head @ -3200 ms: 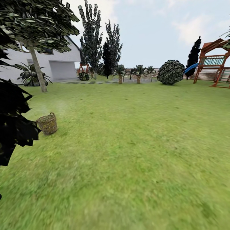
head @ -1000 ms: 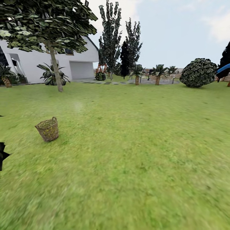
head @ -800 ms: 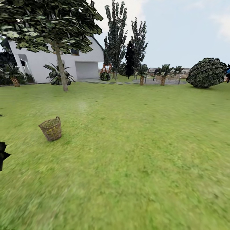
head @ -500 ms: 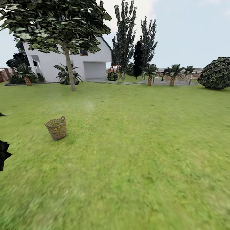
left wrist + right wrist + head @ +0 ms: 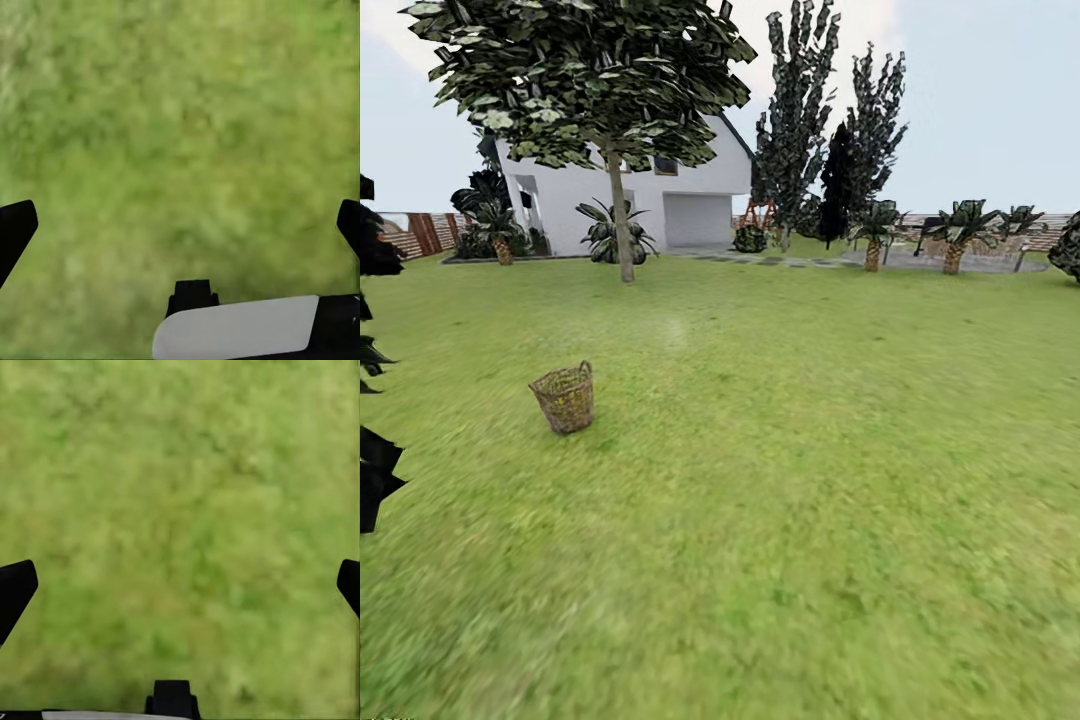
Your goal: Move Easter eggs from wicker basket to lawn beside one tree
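Swung leftward since earlier, camera not scenery. Wicker basket (image 5: 564, 397) sits on lawn (image 5: 810, 450), well short of tree (image 5: 622, 215). Left gripper (image 5: 180, 225), right gripper (image 5: 180, 585): spread wide, empty. Approach step; next, drive up to basket.

Wicker basket (image 5: 565, 398) brown-grey weave; lawn (image 5: 810, 450) mottled green; house (image 5: 690, 190) white.

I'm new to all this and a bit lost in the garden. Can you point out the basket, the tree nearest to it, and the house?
basket (image 5: 565, 400), head view, on its woven side wall.
tree (image 5: 622, 230), head view, on its bare trunk.
house (image 5: 700, 180), head view, on its white front wall.
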Controlling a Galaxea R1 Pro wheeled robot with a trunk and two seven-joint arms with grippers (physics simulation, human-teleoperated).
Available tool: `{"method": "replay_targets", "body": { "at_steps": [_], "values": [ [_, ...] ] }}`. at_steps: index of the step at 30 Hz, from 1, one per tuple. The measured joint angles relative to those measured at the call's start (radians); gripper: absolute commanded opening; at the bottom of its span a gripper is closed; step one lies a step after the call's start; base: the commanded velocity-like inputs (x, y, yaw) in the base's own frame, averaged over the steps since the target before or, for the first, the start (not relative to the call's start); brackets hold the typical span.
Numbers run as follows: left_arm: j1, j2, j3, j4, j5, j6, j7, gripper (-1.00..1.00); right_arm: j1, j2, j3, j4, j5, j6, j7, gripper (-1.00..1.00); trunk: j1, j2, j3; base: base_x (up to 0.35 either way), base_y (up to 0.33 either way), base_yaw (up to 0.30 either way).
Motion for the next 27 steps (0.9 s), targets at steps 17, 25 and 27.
{"method": "replay_targets", "body": {
  "at_steps": [17, 25, 27],
  "values": [
    [0.0, 0.0, 0.0, 0.0, 0.0, 0.0, 0.0, 1.0, 0.0, 0.0, 0.0, 0.001, 0.0, 0.0, 0.0, 1.0, 0.0, 0.0, 0.0, 0.267, -0.231, 0.242],
    [0.0, 0.0, 0.0, 0.0, 0.0, 0.0, 0.0, 1.0, 0.0, 0.0, 0.0, 0.001, 0.0, 0.0, 0.0, 1.0, 0.0, 0.0, 0.0, 0.267, -0.23, 0.241],
    [0.0, 0.0, 0.0, 0.0, 0.0, 0.0, 0.0, 1.0, 0.0, 0.0, 0.0, 0.0, 0.0, 0.0, 0.0, 1.0, 0.0, 0.0, 0.0, 0.267, -0.23, 0.241]
  ]
}}
